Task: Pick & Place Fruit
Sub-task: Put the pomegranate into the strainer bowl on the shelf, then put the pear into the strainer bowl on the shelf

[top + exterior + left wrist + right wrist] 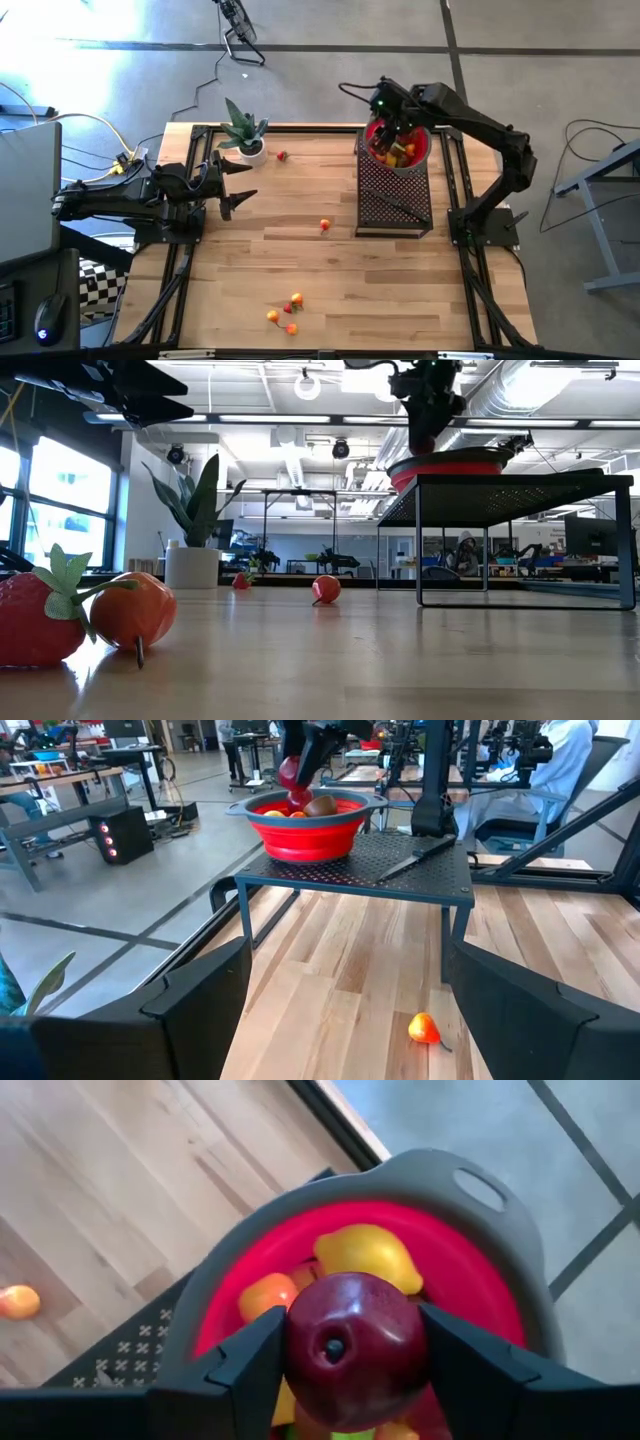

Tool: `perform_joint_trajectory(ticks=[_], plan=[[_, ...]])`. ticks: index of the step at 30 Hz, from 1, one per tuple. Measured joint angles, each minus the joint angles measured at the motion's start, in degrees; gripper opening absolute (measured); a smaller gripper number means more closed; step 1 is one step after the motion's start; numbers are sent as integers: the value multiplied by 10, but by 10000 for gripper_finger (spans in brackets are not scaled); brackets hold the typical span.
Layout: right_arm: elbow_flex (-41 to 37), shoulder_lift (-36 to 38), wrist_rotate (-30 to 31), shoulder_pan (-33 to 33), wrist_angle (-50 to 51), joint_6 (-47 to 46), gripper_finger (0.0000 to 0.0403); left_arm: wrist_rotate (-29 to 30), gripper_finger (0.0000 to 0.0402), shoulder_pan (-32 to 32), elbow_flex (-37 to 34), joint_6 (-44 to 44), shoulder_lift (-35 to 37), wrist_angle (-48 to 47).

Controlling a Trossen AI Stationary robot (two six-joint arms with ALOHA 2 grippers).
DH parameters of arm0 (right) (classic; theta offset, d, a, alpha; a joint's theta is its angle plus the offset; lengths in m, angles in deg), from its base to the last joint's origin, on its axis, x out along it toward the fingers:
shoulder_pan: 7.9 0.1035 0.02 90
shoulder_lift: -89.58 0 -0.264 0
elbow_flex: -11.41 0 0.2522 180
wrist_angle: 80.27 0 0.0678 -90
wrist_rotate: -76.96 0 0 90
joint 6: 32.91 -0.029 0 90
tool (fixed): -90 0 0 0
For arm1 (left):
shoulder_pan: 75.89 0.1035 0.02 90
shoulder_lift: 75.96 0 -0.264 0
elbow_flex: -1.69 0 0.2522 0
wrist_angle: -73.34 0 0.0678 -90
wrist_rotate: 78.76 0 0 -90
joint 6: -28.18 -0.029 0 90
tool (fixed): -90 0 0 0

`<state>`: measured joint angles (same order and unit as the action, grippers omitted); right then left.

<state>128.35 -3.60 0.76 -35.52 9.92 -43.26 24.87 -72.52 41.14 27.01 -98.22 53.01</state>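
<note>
**Red apple clamped over the bowl**

Only the right wrist view shows the grip clearly: the right gripper [352, 1355] has its two fingers pressed on either side of a dark red apple [355, 1348], whose dimpled end faces the camera. From overhead the apple is hidden under the arm.

The apple hangs directly above the red bowl [421, 152], which sits on the black mesh stand [393, 205] and holds a yellow lemon [368, 1252], whose long axis runs across the bowl, and an orange fruit [266, 1295]. A knife [418, 856] lies on the stand beside the bowl.

The left gripper [243, 182] waits with jaws spread near the potted plant [243, 133]. Loose fruit lies on the table [230, 280]: one mid-table [325, 225], a cluster near the front edge [287, 312], probably including a strawberry [38, 615].
</note>
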Motion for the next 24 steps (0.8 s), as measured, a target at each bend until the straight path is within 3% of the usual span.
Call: perform_joint_trajectory(ticks=[10, 14, 19, 24], plan=[[0, -1, 44, 1, 4, 2, 280, 0, 328, 0, 0, 2, 0, 0], [0, 2, 33, 1, 9, 1, 290, 0, 328, 0, 0, 2, 0, 0], [0, 16, -19, 7, 23, 1, 265, 0, 328, 0, 0, 2, 0, 0], [0, 35, -43, 28, 40, 5, 204, 0, 328, 0, 0, 2, 0, 0]])
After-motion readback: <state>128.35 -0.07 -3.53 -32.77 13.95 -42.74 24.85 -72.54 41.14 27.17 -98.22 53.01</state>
